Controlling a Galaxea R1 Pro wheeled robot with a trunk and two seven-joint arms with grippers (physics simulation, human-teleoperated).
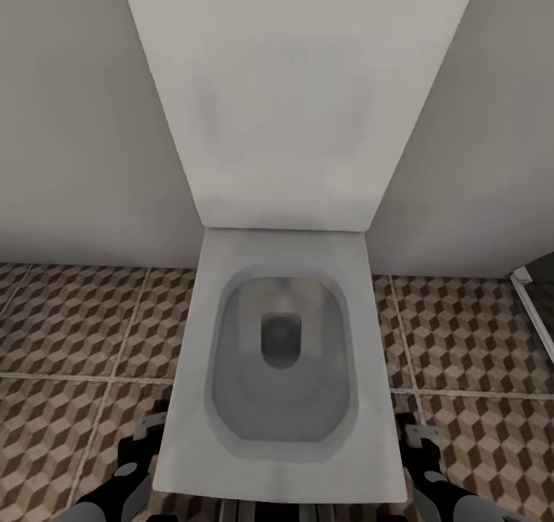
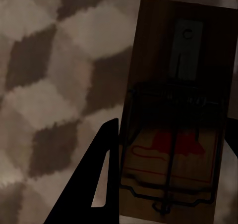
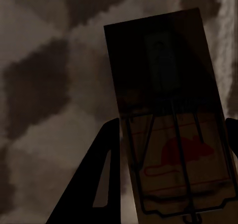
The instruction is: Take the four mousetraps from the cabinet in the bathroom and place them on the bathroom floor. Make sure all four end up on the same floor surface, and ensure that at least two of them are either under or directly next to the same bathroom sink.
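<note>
Each claw pinches a mousetrap: left claw and right claw, boards running lengthwise out past the fingers, bathroom floor below.

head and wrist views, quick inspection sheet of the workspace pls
surface: bathroom floor, brown-and-beige cube tiles with pale grout
job's things: one mousetrap between the left gripper's fingers, another mousetrap between the right gripper's fingers
clutter: nothing seen
grippers: left gripper and right gripper low beside the toilet, each shut on a trap
cables: nothing seen
surroundings: pale wall behind the toilet, a white-edged frame at the right edge
</note>
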